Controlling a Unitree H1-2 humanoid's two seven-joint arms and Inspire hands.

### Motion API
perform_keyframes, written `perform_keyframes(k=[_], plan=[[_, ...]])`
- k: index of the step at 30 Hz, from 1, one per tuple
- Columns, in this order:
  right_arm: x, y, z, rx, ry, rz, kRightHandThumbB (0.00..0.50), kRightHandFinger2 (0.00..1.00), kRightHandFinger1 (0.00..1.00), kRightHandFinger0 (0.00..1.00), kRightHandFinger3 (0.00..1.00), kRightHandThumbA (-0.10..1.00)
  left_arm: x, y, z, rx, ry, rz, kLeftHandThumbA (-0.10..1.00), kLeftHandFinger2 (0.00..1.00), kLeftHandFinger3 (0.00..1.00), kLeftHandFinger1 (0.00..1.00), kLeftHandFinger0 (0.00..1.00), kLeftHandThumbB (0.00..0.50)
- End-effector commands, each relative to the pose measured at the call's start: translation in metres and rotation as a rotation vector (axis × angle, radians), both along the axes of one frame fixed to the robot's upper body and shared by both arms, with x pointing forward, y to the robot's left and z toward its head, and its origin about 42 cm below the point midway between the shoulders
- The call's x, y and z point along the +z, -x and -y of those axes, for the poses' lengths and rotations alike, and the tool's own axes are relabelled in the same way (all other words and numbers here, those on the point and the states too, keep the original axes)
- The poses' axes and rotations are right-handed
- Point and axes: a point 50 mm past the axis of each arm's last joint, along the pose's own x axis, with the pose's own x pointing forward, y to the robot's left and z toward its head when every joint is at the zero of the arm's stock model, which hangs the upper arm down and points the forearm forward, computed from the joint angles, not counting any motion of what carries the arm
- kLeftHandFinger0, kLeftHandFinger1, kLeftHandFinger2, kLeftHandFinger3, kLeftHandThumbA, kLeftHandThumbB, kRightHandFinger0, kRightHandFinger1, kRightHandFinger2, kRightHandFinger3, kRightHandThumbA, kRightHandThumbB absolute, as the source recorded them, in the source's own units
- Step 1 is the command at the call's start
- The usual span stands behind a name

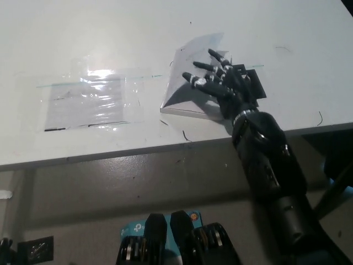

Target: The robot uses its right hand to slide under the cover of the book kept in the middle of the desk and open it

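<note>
We have our right hand [220,83], fingers spread, under the cover of the book [185,91] near the desk's [165,27] front edge, lifting it. Next we should sweep the cover leftward until it falls open.

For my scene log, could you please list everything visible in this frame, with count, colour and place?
Desk: one, white, fills the upper picture.
Book: one, white, middle of the desk near its front edge, cover partly raised.
Plastic bag: one, clear, flat on the desk left of the book, with a pale sheet inside.
Black flat object: one, on the desk right of the book, partly hidden by the hand.
Floor: grey, below the desk edge.
Right hand: one, black, fingers spread, at the book's raised cover.
Left hand: one, black, just its edge in view at the bottom left corner.
</note>
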Motion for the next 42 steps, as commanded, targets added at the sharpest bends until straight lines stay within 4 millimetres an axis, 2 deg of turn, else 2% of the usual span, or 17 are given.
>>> perform_keyframes(k=[1,4,8,10,15,17,19,21,23,24,27,29,32,33,35,36,42], plan=[[0.064,-0.012,-0.021,0.074,0.073,0.177,0.187,0.65,0.56,0.46,0.93,0.92,0.009,-0.001,-0.011,-0.009,-0.037,0.032,1.00,1.00,1.00,1.00,1.00,0.000],[0.072,-0.013,-0.033,0.108,0.166,0.204,0.191,0.63,0.55,0.41,0.94,0.96,0.011,-0.001,-0.011,-0.003,-0.037,0.029,1.00,1.00,1.00,1.00,1.00,0.000],[0.069,-0.012,-0.043,0.146,0.257,0.231,0.171,0.65,0.58,0.46,0.95,0.95,0.011,-0.003,-0.012,0.019,-0.038,-0.001,1.00,1.00,1.00,1.00,1.00,0.000],[0.068,-0.013,-0.049,0.167,0.303,0.258,0.204,0.65,0.58,0.47,0.94,0.93,0.011,-0.004,-0.012,0.010,-0.040,0.000,1.00,1.00,1.00,1.00,1.00,0.000],[0.064,-0.012,-0.074,0.245,0.455,0.330,0.170,0.58,0.49,0.34,0.86,0.87,0.017,-0.007,-0.011,-0.020,-0.057,0.015,1.00,1.00,1.00,1.00,1.00,0.000],[0.062,-0.013,-0.076,0.254,0.487,0.337,0.170,0.58,0.49,0.34,0.87,0.88,0.017,-0.008,-0.012,-0.023,-0.063,0.017,1.00,1.00,1.00,1.00,1.00,0.000],[0.054,-0.013,-0.083,0.275,0.514,0.331,0.173,0.59,0.51,0.40,0.88,0.87,0.019,-0.010,-0.013,-0.021,-0.066,0.017,1.00,1.00,1.00,1.00,1.00,0.000],[0.047,-0.012,-0.085,0.281,0.517,0.330,0.152,0.58,0.48,0.37,0.87,0.85,0.020,-0.012,-0.014,-0.025,-0.060,0.031,1.00,1.00,1.00,1.00,1.00,0.000],[0.038,-0.011,-0.087,0.284,0.523,0.325,0.155,0.58,0.48,0.38,0.88,0.85,0.022,-0.013,-0.015,-0.025,-0.067,0.025,1.00,1.00,1.00,1.00,1.00,0.000],[0.025,-0.009,-0.090,0.286,0.547,0.306,0.161,0.58,0.49,0.40,0.89,0.86,0.023,-0.014,-0.015,-0.016,-0.074,0.008,1.00,1.00,1.00,1.00,1.00,0.000],[0.013,-0.007,-0.091,0.287,0.543,0.284,0.170,0.56,0.48,0.39,0.87,0.84,0.023,-0.016,-0.017,-0.016,-0.070,0.014,1.00,1.00,1.00,1.00,1.00,0.000],[0.004,-0.007,-0.094,0.300,0.584,0.287,0.146,0.54,0.46,0.36,0.86,0.81,0.024,-0.018,-0.018,-0.005,-0.059,0.008,1.00,1.00,1.00,1.00,1.00,0.000],[0.004,-0.009,-0.095,0.300,0.599,0.301,0.136,0.52,0.44,0.33,0.84,0.79,0.026,-0.019,-0.017,-0.002,-0.063,0.010,1.00,1.00,1.00,1.00,1.00,0.000],[0.009,-0.010,-0.098,0.299,0.603,0.302,0.131,0.53,0.46,0.37,0.87,0.78,0.026,-0.019,-0.016,-0.006,-0.071,0.003,1.00,1.00,1.00,1.00,1.00,0.000],[0.010,-0.010,-0.099,0.300,0.600,0.309,0.130,0.55,0.47,0.38,0.87,0.79,0.026,-0.017,-0.017,-0.008,-0.071,0.005,1.00,1.00,1.00,1.00,1.00,0.000],[0.011,-0.011,-0.100,0.304,0.605,0.325,0.127,0.54,0.43,0.33,0.85,0.78,0.026,-0.015,-0.018,-0.012,-0.079,-0.006,1.00,1.00,1.00,1.00,1.00,0.000],[0.011,-0.015,-0.099,0.301,0.630,0.294,0.161,0.55,0.42,0.29,0.84,0.80,0.025,-0.012,-0.018,-0.012,-0.083,-0.018,1.00,1.00,1.00,1.00,1.00,0.000]])
